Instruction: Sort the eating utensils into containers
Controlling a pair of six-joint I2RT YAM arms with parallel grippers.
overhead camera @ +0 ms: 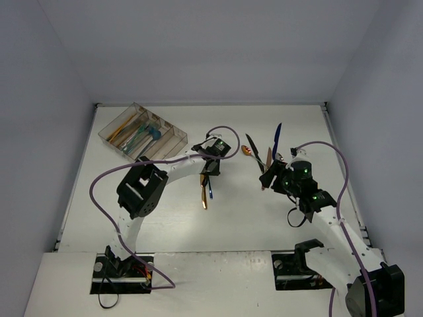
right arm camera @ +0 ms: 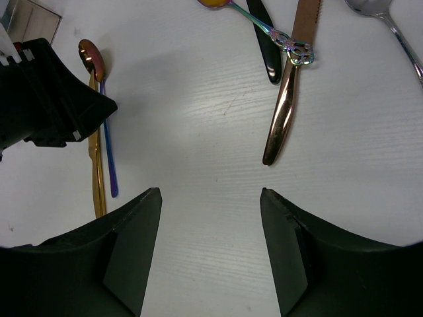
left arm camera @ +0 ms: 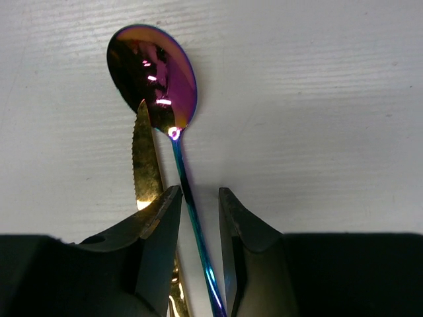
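1. Top view. The tray [overhead camera: 177, 137] sits at the far left corner of the table [overhead camera: 165, 224], turned at an angle, with several utensils [overhead camera: 135, 132] already in its left compartments. The left gripper [overhead camera: 207, 177] points down over a spoon [overhead camera: 210, 191] and a gold knife [overhead camera: 203, 198] lying side by side near mid-table. The right gripper [overhead camera: 268, 179] hovers right of centre, beside a loose group that includes a copper knife [overhead camera: 268, 158]. Each arm appears to work the pile on its own side.

2. Left wrist view. The left gripper [left arm camera: 199, 193] has its jaws narrowly spread to straddle the thin handle of the iridescent spoon [left arm camera: 153, 79]. The handle touches or nearly touches the left finger and is clear of the right, so it is not yet pinched. The gold knife [left arm camera: 147, 162] lies just beside the handle, partly under the left finger. A close here would probably take the spoon alone, though the knife is near enough to be nudged.

3. Right wrist view. The right gripper [right arm camera: 211, 198] has its jaws wide apart over bare table, with nothing between them. Toward the far edge lie the copper knife [right arm camera: 287, 92], a black knife [right arm camera: 264, 39], an ornate spoon [right arm camera: 264, 26] crossing both, and a silver spoon [right arm camera: 383, 20]. The overlap suggests the copper knife's free handle end is the easiest grasp.
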